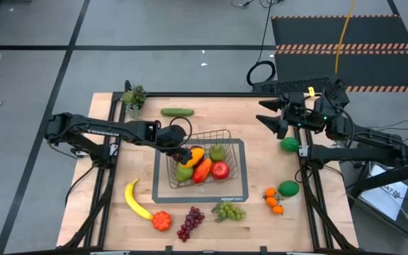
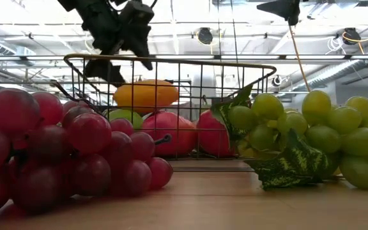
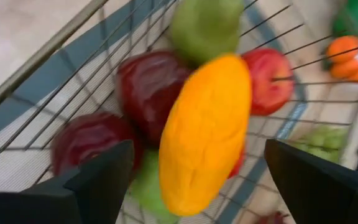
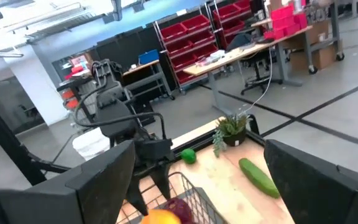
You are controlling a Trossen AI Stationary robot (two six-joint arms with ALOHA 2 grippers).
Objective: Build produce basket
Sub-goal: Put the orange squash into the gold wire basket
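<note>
Left gripper (image 1: 183, 154): your jaws apart over the basket (image 1: 234, 142), orange-yellow fruit (image 3: 207, 130) just below.
Right gripper (image 1: 269, 113): jaws apart, parked far right.
Produce: some in basket, banana (image 1: 136, 201), grapes (image 1: 190, 223) on table.

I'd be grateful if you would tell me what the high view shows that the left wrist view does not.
Only the high view shows the banana, the cucumber, the red grapes and the right gripper waiting at the table's far right. Both views show the left gripper's open fingers over the orange-yellow fruit. Both show the basket and red apple.
</note>
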